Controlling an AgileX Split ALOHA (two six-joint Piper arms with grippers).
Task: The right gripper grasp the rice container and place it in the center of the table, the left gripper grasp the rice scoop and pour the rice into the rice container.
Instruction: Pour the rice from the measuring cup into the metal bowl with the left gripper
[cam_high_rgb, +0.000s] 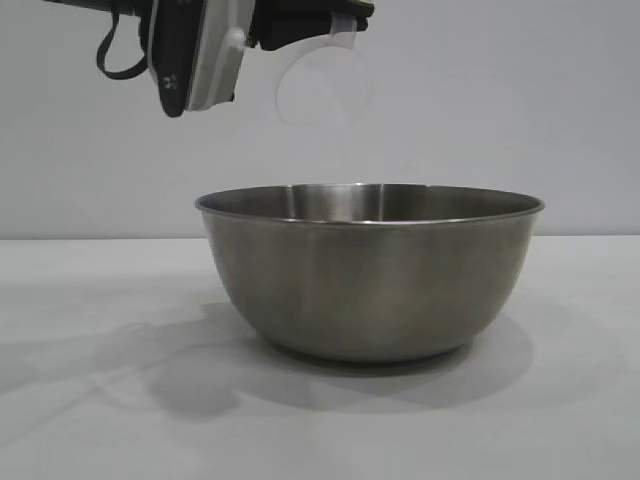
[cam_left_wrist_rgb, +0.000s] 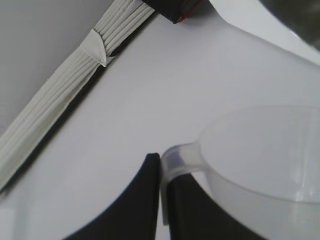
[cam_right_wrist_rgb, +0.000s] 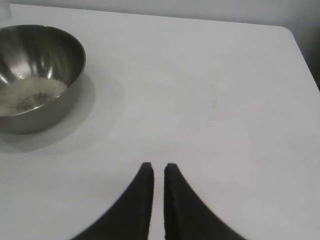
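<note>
The rice container, a big steel bowl, stands upright on the white table. In the right wrist view the rice container holds a pale heap of rice at its bottom. Above the bowl's back left rim, my left gripper is shut on the side handle of the translucent rice scoop, which hangs tipped on its side. The left wrist view shows my left gripper pinching that handle, with the rice scoop looking empty. My right gripper hovers over bare table, away from the bowl, shut with nothing between its fingers.
A pale ribbed strip runs along the table's edge in the left wrist view, with a dark object at its end. The table's rounded corner lies beyond the right gripper. White tabletop spreads around the bowl.
</note>
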